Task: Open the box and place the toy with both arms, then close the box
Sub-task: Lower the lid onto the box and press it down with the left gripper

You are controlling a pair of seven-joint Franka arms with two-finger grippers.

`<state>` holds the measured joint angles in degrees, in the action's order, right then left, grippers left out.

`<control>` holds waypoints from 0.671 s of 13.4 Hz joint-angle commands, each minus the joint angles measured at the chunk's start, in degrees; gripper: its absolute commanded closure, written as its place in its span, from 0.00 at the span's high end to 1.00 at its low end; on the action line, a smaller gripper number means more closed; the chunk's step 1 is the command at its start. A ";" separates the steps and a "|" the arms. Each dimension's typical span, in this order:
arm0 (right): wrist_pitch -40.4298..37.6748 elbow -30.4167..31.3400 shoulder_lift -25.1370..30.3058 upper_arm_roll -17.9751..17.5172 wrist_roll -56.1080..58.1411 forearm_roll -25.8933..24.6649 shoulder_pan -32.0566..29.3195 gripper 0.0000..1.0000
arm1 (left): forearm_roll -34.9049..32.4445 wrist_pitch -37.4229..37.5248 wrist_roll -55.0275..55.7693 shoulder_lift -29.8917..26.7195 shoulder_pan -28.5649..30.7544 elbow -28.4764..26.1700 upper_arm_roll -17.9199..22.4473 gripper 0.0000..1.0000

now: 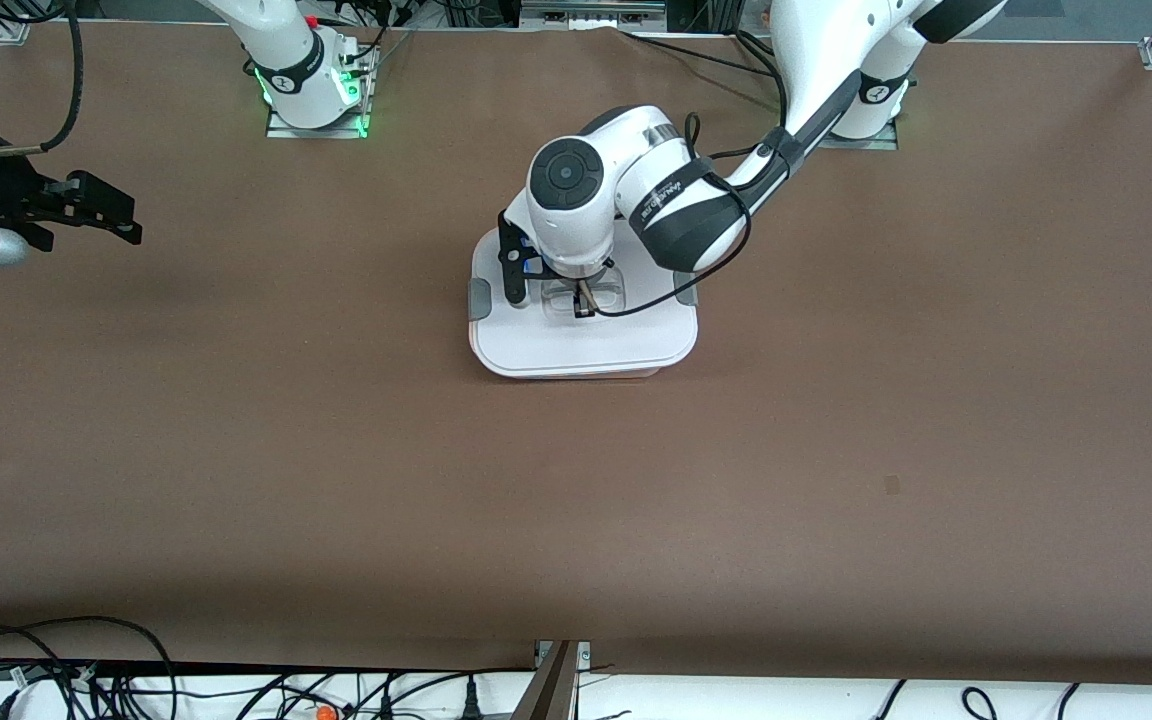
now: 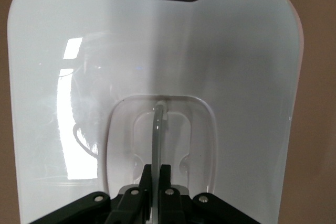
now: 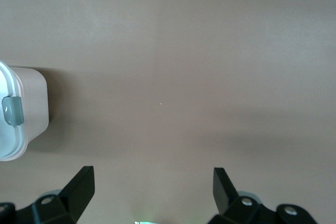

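So nearest the front camera it's just bare brown table point(image 1: 576, 520), and the first real thing you hit going back is the box point(image 1: 584, 345), sitting about mid-table between the two arms' ends. Its flat white lid point(image 2: 236, 77) is on, and you can see a thin pinkish edge of the tub peeking out under the lid's near edge in the front view. Grey side clips point(image 1: 478, 298) sit on either end of the box; the right wrist view catches one of them point(image 3: 12, 110) against the tub wall. The left arm reaches in from its base and comes down right over the lid, with the left gripper point(image 1: 584, 300) down in the recessed clear handle point(image 2: 157, 124). In the left wrist view its fingers point(image 2: 165, 174) are pinched in really narrow around the thin upright bar of that handle, so it looks clamped on it. The toy doesn't show in any view. Farther back and off toward the right arm's end of the table, the right gripper point(image 3: 153, 182) hangs over bare table, fingers spread wide with nothing between them, well apart from the box, just waiting.
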<state>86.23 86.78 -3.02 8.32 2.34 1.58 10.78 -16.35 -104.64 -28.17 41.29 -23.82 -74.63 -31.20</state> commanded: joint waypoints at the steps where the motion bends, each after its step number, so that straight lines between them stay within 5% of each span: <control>1: -1.15 -1.00 0.03 -0.14 -0.76 -0.17 -0.15 1.00 | -2.90 -0.04 0.39 0.37 -1.93 0.01 0.44 0.00; 9: -1.15 -0.91 0.03 -0.23 -0.76 -0.09 -0.15 1.00 | -2.99 0.57 0.13 0.02 -1.84 -0.69 0.35 0.00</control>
<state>86.22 86.78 -3.02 8.32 2.34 1.58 10.79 -17.99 -104.61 -28.17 41.27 -25.07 -74.65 -31.10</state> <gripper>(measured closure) 0.000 0.930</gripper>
